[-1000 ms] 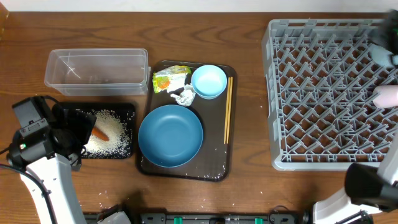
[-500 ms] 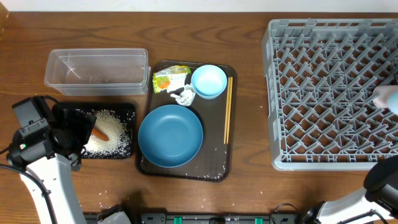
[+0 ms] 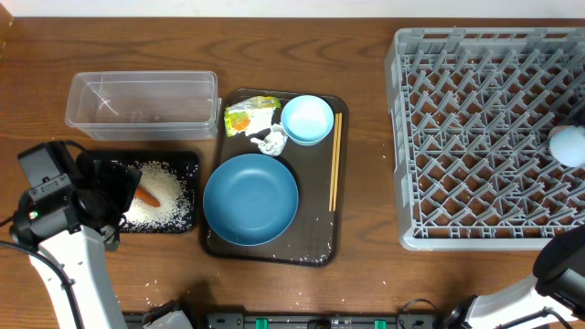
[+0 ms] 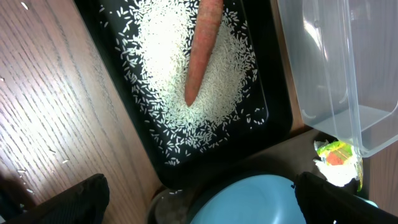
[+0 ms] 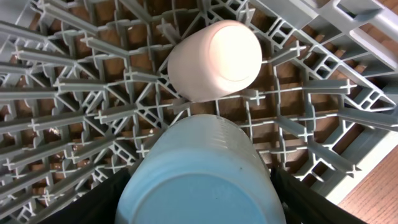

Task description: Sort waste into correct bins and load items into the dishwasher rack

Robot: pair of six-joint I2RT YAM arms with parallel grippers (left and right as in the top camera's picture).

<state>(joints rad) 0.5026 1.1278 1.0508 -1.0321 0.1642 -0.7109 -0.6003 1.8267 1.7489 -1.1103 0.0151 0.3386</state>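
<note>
Releases a pale-blue round cup from the right end effector, now at the grey pegged plastic rack's right edge, midway between front and back: loading under way. Left end effector spread, empty.

Worktop from above: dishwasher rack at 3 o'clock, pale-blue round object at its right edge; brown serving tray central; black tray with rice at 9 o'clock.

Robot test bench, mock kitchen: wooden table, dishwasher rack, mounted left arm.
</note>
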